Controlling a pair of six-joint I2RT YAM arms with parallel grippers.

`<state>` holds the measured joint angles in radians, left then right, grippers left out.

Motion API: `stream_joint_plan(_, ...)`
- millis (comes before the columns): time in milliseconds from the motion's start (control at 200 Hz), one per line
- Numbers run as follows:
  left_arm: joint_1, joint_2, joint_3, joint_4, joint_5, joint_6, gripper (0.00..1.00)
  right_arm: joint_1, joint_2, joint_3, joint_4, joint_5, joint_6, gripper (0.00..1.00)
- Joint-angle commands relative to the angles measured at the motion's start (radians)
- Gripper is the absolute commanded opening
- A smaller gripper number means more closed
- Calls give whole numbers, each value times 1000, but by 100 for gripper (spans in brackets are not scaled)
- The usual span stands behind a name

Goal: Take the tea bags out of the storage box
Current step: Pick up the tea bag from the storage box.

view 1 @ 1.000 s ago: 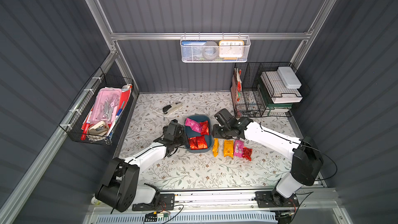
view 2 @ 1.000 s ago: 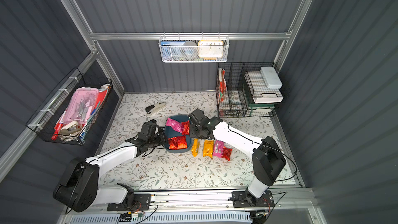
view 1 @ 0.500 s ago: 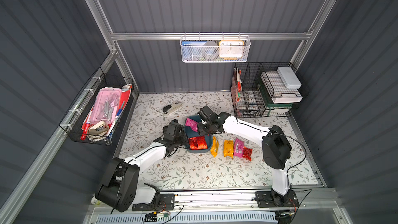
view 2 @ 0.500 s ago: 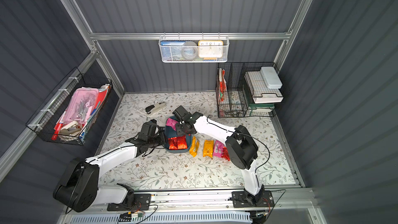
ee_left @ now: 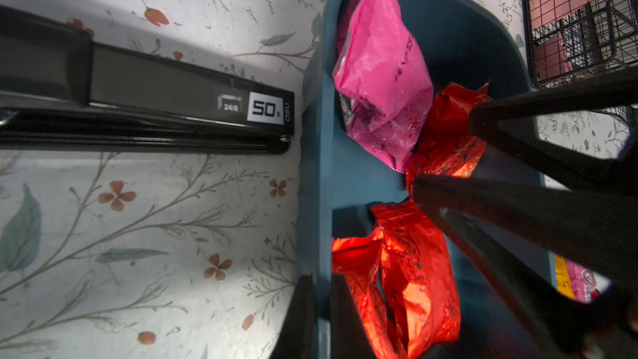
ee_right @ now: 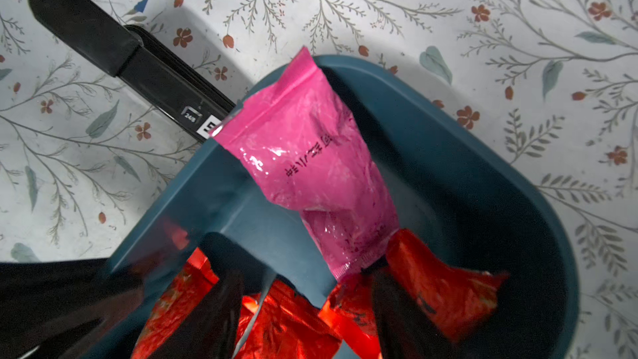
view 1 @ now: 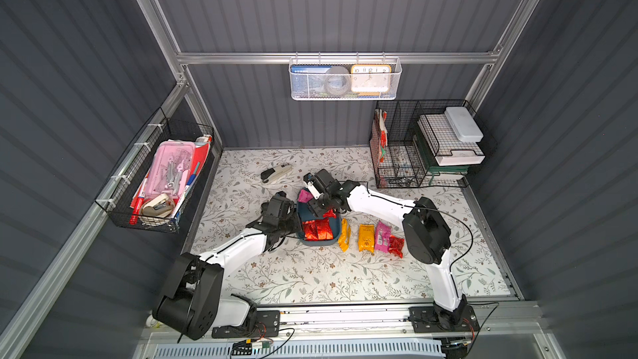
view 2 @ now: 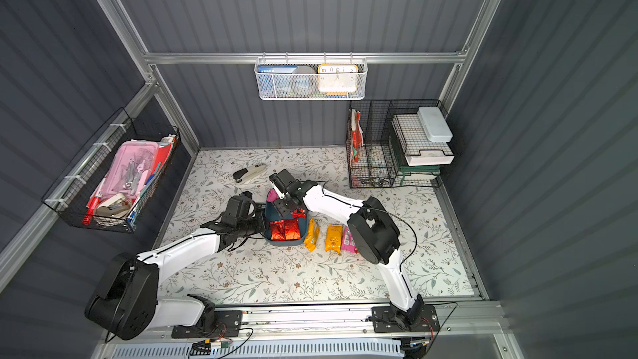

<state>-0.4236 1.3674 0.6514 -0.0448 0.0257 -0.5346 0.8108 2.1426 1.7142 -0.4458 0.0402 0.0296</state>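
Floral-print tabletop, grey ribbed walls all round. In both top views, the shallow dark teal plastic storage box sits mid-table with crinkly red foil tea bags inside. A long pink foil sachet leans on its far rim, and four more foil sachets lie in a row on the table just right of it.

Left wrist view: the left gripper is pinched tight on the box wall.

Right wrist view: the right gripper has its jaws spread apart, straddling a red bag down in the box.
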Motion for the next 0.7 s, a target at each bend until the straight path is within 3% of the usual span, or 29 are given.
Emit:
stream_joint_plan(0, 2, -26, -7, 20, 29, 25, 2, -12, 29, 27, 18, 35, -61, 67)
stream_joint_plan(330, 2, -27, -5, 7, 34, 29, 1, -18, 83, 76, 12, 57, -102, 66)
stream_joint_plan(695, 2, -21, -3, 11, 40, 31, 1, -17, 140, 123, 6, 35, -163, 58)
